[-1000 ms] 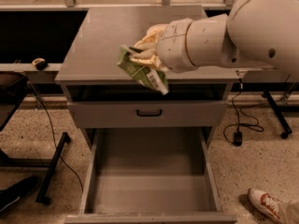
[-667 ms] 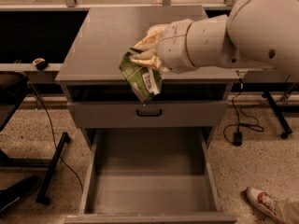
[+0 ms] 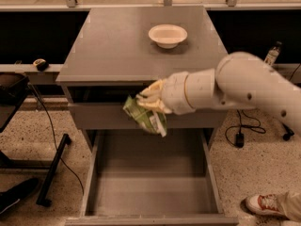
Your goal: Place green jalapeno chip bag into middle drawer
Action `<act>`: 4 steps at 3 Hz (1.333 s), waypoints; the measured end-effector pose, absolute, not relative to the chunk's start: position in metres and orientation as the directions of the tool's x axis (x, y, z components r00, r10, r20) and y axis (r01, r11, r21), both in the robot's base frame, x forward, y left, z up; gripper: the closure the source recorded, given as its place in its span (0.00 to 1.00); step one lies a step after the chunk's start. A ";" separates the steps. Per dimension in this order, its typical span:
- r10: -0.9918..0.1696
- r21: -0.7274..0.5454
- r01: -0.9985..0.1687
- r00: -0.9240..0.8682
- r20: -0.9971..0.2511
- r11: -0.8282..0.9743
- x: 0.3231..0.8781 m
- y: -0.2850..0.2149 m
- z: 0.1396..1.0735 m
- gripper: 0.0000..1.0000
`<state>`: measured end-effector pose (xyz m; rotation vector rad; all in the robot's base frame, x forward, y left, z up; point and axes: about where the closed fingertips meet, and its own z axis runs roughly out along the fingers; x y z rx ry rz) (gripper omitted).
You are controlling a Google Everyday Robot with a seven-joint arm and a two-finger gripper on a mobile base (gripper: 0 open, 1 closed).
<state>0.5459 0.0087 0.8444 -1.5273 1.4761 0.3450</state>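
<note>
Gripper [image 3: 146, 102] is out in front of the cabinet [image 3: 117, 46], just below the top's front edge and level with the upper drawer front [image 3: 94, 117]. Arm [image 3: 235, 86] comes in from the right, running about level.

Fingers [image 3: 153, 91] are clamped on the bag [image 3: 146, 118]. They pinch its upper end, and the rest hangs below and slightly left of the gripper. The bag is tilted, its white seam end pointing down and to the right. It is crumpled, green with pale print. Only the gripper touches it; it hangs clear in the air.

The drawer [image 3: 150, 187] is pulled out fully towards me and its floor is bare grey. The bag sits above the drawer's back part, roughly centred left to right and well above the floor. It is not inside yet.

A white bowl [image 3: 168, 35] stands upright on the cabinet top towards the back, well apart from the gripper.

Bottle [image 3: 272, 53] at right, behind the arm. Someone's shoe [image 3: 264, 204] at lower right, beside the drawer.
</note>
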 end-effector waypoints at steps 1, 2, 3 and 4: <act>-0.596 -0.342 -0.918 0.161 -0.787 0.203 0.535 -0.002 0.788 1.00; -0.595 -0.342 -0.918 0.161 -0.787 0.204 0.535 -0.002 0.788 1.00; -0.554 -0.286 -0.919 0.093 -0.827 0.272 0.537 -0.009 0.756 1.00; -0.450 -0.219 -0.924 0.059 -0.891 0.313 0.533 -0.009 0.712 1.00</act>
